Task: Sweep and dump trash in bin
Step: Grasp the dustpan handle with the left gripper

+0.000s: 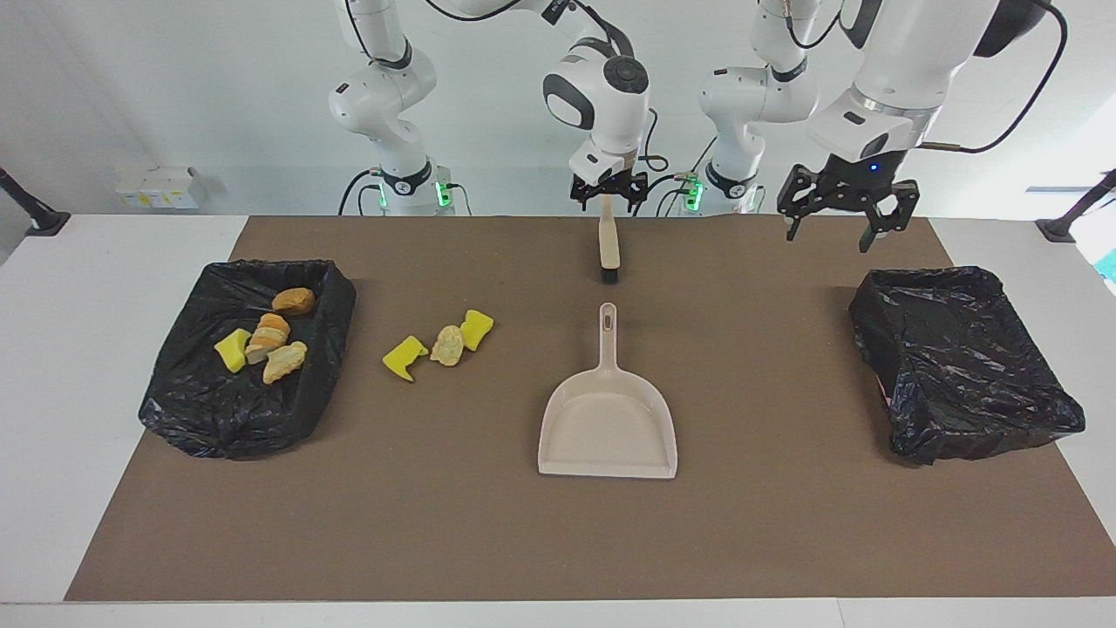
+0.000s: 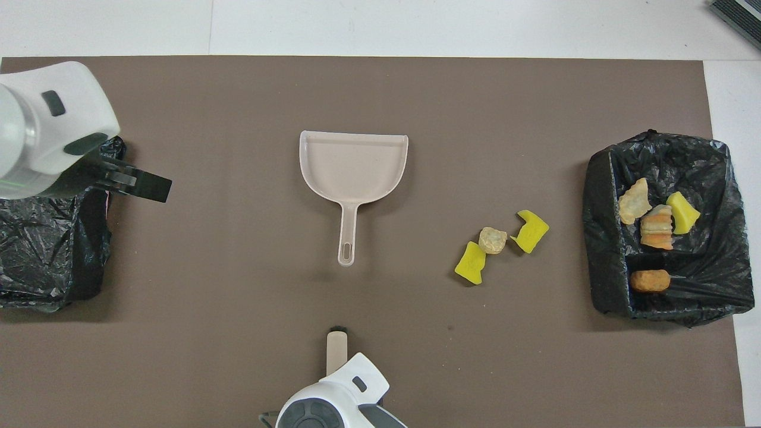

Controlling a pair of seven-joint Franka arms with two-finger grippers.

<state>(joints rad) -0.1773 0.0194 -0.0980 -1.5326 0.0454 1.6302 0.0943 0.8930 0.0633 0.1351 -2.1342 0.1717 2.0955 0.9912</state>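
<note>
Facing view: right gripper (image 1: pixel 608 194) over brush (image 1: pixel 609 249) end, left gripper (image 1: pixel 828 228) over mat (image 1: pixel 785 366) beside bin (image 1: pixel 959 366), fingers (image 1: pixel 876 231) all apart

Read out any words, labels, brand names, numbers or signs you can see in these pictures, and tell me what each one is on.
None can be read.
The white boxes on the ledge near the right arm's base: any print is too small to tell.
The dustpan, brush, trash and both black-lined bins show no writing.

Table (image 1: pixel 105 288) w/ mat (image 1: pixel 767 532), dustpan (image 1: pixel 608 419), bins (image 1: pixel 248 358), trash (image 1: pixel 440 347)
</note>
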